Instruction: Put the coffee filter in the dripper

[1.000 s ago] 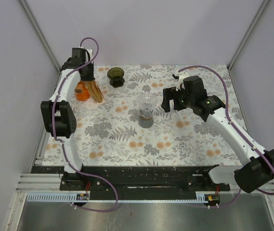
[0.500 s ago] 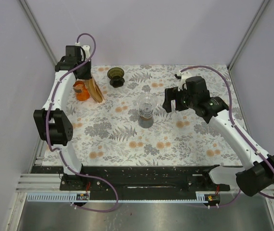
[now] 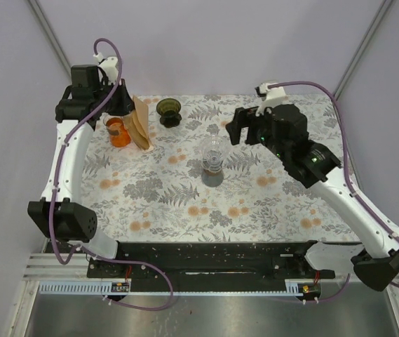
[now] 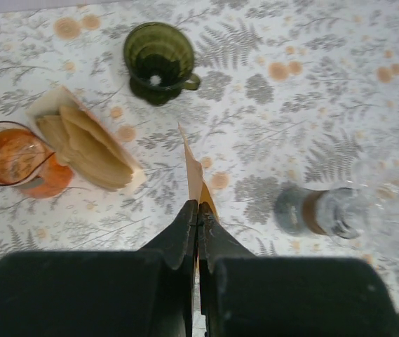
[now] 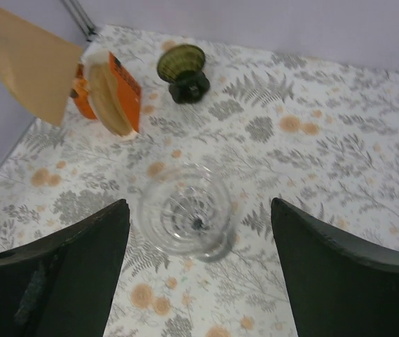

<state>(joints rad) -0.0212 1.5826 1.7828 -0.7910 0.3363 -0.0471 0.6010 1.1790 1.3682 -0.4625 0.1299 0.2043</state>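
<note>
Left gripper clamped on coffee filter edge only; your swing to dripper, 11 o'clock, risks slip. Right gripper apart.

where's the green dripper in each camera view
top external: dripper near the far edge of the table, left of middle.
left wrist: dripper at the top, left of middle, handle pointing right.
right wrist: dripper at the top, left of middle.
shared landmark: the clear glass carafe, which sits lower in the picture than the dripper in all three views.
</note>
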